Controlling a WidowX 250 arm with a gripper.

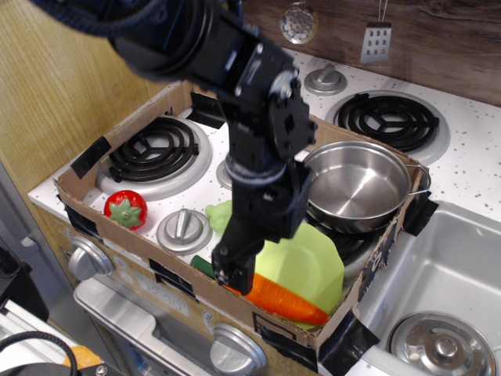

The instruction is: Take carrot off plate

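A toy kitchen fills the view: a white speckled stove top with coil burners, a wood wall behind and a sink to one side, with a low cardboard wall fencing off the front part of the stove, presumably to keep the toys within the arm's reach. Inside that fence the black gripper hangs low at the near cardboard edge, its tip right at the thick green end of the carrot. The carrot runs from the gripper's tip out to its far side, lying along the front rim of the plate, which sits just behind and beside the gripper; so the carrot is not yet off the plate. The fingers are dark against a dark body and partly hide the carrot's top, so I cannot tell whether they are spread, closed, or already pinching the stub. Coming in at the stub end makes sense as a judgement: it is the part nearest the fence gap and easiest to straddle. The steel pot stands behind the gripper, touching or nearly touching the plate, and the strawberry lies well off to the other side.
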